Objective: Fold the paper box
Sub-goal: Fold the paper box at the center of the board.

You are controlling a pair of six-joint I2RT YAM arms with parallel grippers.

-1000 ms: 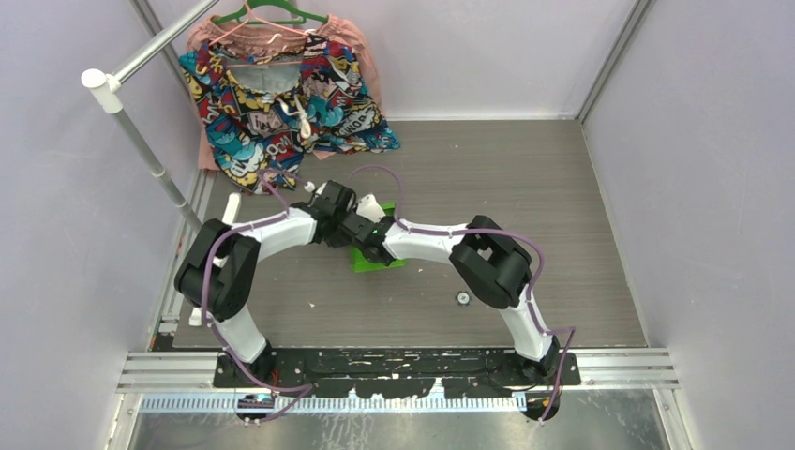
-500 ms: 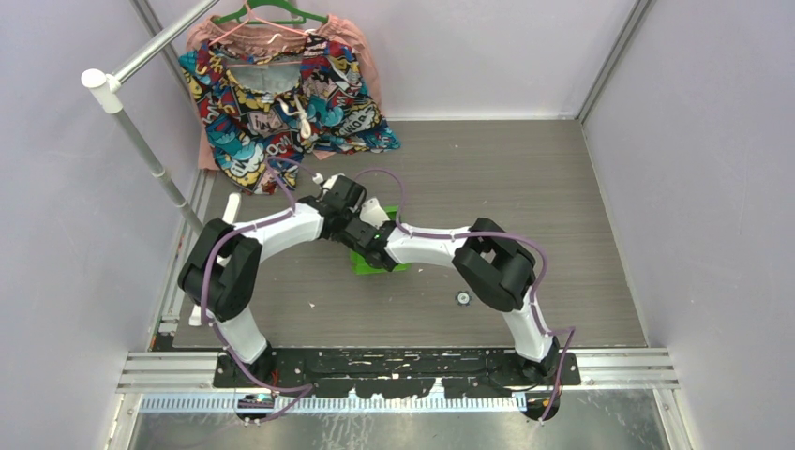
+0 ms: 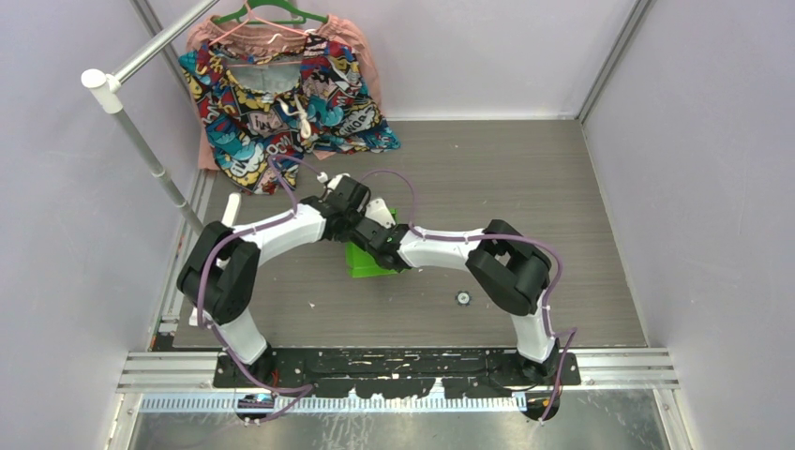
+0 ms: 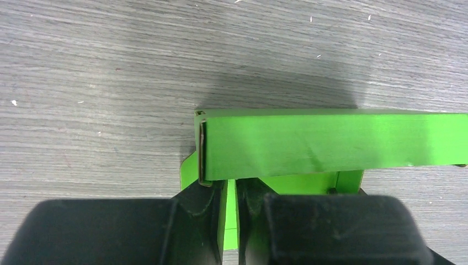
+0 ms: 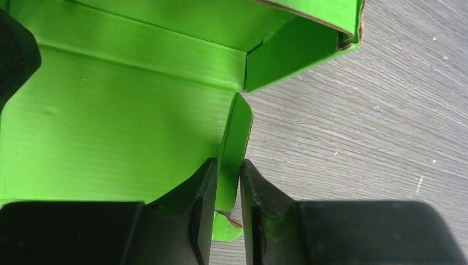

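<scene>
Top view: the paper box (image 3: 367, 262), lime-green card, lies on the grey wood-grain table (image 3: 534, 187) near its middle, partly covered by the two wrists that meet above it; a patterned garment (image 3: 281, 103) on a pink hanger (image 3: 269, 13) lies at the far left corner, well apart from the box; a small round object (image 3: 462, 298) sits on the table near the right arm's elbow.

Left wrist view: the left gripper (image 4: 230, 193) is closed on a thin green panel of the box (image 4: 331, 142), one black finger (image 4: 198, 207) on each face; beyond the fingertips a long side wall stands upright, its doubled end edge visible at the left.

Right wrist view: the right gripper (image 5: 227, 174) has a narrow upright flap of the box (image 5: 121, 127) between its part-open fingers (image 5: 201, 190) (the gap is well wider than the card); the box floor spreads to the left, a corner wall rises at the top, and bare table lies to the right.
</scene>
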